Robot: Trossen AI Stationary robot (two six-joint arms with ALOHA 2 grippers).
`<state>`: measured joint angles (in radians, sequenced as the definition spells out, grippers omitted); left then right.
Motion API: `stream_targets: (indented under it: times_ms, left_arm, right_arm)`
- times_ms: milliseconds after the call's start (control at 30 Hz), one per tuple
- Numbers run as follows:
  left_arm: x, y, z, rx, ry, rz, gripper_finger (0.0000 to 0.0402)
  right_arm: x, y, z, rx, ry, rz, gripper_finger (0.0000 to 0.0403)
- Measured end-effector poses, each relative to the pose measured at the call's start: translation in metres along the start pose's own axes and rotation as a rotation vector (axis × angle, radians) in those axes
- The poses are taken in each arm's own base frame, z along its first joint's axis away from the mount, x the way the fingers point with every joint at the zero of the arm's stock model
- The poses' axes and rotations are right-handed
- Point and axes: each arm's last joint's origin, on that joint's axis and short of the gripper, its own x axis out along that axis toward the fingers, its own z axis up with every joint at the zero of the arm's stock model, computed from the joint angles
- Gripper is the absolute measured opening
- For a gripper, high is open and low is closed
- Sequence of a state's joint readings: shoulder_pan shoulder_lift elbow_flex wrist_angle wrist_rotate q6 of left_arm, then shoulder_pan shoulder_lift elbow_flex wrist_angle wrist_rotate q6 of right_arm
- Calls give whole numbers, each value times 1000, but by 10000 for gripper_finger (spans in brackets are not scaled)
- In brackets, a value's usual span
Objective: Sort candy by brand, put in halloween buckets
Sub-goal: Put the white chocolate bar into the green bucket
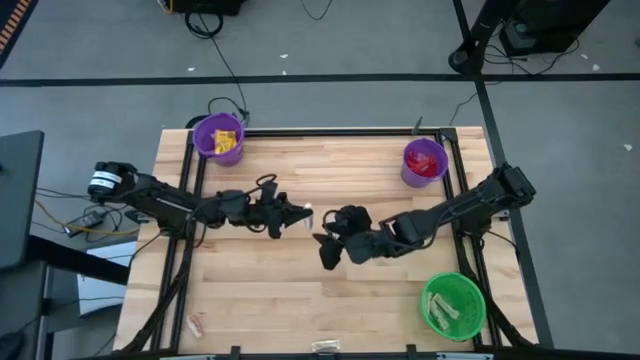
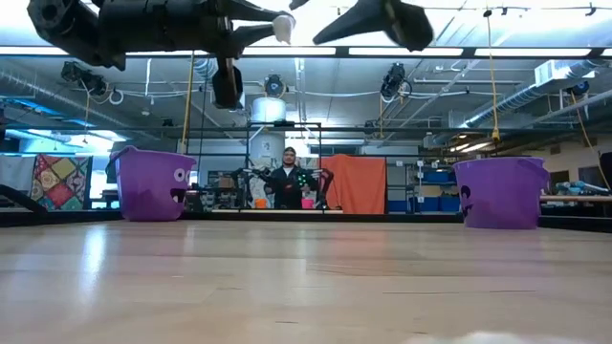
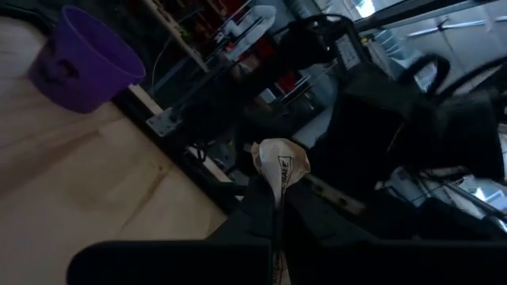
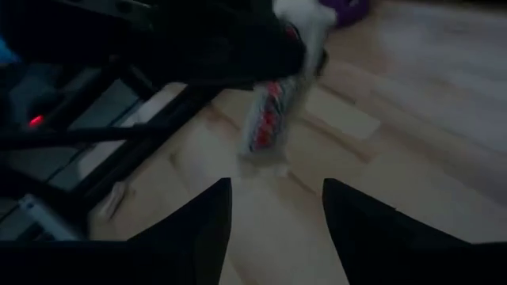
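Showing only overhead: green bucket (image 1: 453, 305).

Right gripper (image 4: 276, 207) with dark fingers spread apart over wooden table (image 4: 412, 119), left gripper (image 4: 295, 49) ahead pinching a striped candy wrapper (image 4: 269, 119), purple bucket (image 4: 347, 11) beyond

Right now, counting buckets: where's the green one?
High view: the green bucket sits at the table's right front corner, beside the right arm's base.

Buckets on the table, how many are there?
3: a purple bucket at the far left corner, another purple bucket at the far right, and a green bucket near the right front corner.
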<state>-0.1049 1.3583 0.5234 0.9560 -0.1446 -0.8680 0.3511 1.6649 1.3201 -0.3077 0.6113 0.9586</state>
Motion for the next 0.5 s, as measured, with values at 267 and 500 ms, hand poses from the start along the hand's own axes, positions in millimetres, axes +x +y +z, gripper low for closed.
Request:
stream_targets:
  times_ms: [267, 500]
  left_arm:
    - [1, 1, -1, 0, 6, -1, 11]
    - [0, -1, 0, -2, 1, -20, 11]
  right_arm:
    - [20, -11, 25, -1, 62, 104, 209]
    - [24, -14, 32, 49, 56, 111, 189]
